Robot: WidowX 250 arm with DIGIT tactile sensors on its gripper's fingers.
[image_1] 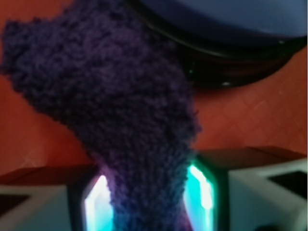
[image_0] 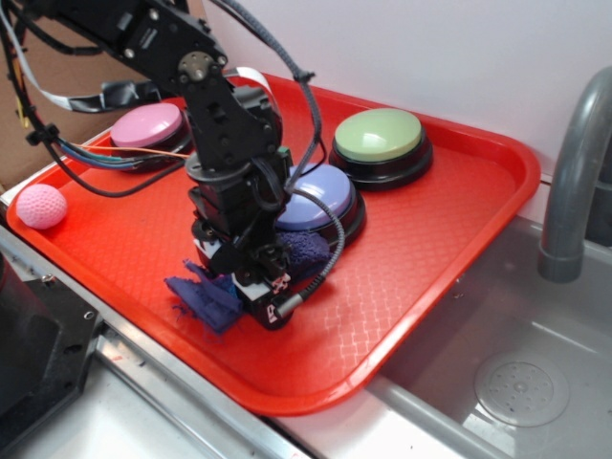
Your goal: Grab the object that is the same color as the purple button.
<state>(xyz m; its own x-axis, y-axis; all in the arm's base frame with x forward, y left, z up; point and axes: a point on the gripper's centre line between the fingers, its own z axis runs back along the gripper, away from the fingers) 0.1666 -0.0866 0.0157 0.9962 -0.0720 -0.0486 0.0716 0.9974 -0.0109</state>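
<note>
The end effector [image_0: 256, 283] points down over the near part of the red tray [image_0: 449, 239], and its fingers [image_1: 204, 190] are closed on the dark purple rag [image_0: 212, 298]. In the wrist view the rag [image_1: 110, 110] is pinched between the two pads, which glow teal on either side of it, and the cloth fans out wider beyond them. In the exterior view part of the rag hangs out to the left of the end effector and another part shows to its right, close to the tray floor; whether it touches the tray cannot be told.

Just behind the end effector sits the purple button [image_0: 320, 196], its pale dome on a black base; the wrist view shows its edge [image_1: 226, 33] right beside the rag. Farther back on the right is a green button [image_0: 380, 139], and at the far left a pink button [image_0: 148, 127] partly hidden by the arm [image_0: 215, 105]. A pink ball [image_0: 41, 206] lies at the tray's left edge. A grey faucet [image_0: 574, 163] stands over the sink [image_0: 516, 373] on the right.
</note>
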